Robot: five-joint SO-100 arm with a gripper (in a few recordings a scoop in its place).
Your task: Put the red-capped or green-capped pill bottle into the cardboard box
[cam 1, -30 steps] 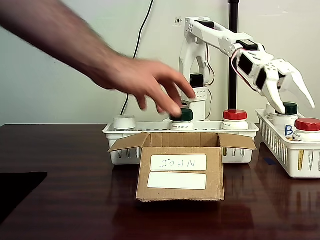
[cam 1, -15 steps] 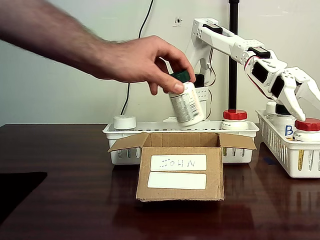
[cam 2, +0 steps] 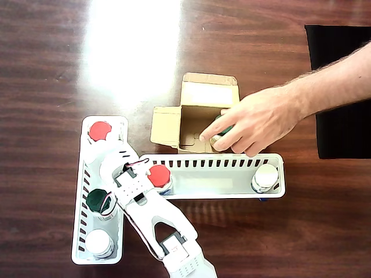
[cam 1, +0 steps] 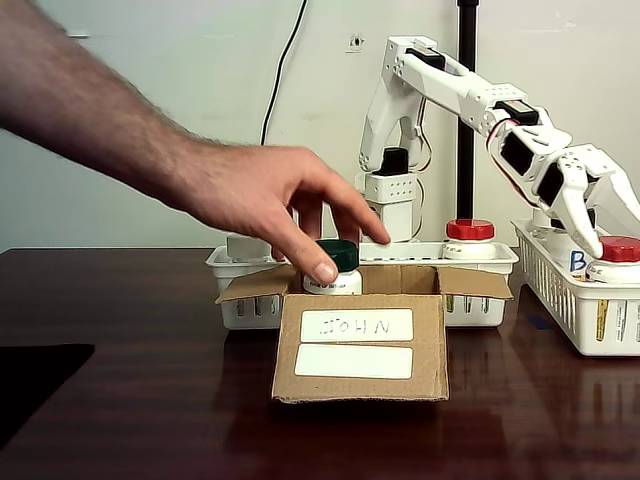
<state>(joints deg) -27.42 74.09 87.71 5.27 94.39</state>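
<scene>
The cardboard box stands open at the table's middle, also seen from above. A person's hand holds a green-capped pill bottle upright in the box's opening; in the overhead view the hand mostly covers that bottle. A red-capped pill bottle stands in the right basket. My gripper hangs open just above and beside it, holding nothing. In the overhead view the gripper sits over the basket just behind that red cap.
A long white basket behind the box holds another red-capped bottle and a white-capped one. The side basket also carries a green-capped bottle and a white-capped one. A black mat lies on the table.
The hand picked the green-capped bottle out of the long basket and lowered it into the box. My gripper came down to the right, toward the red cap in the side basket.
</scene>
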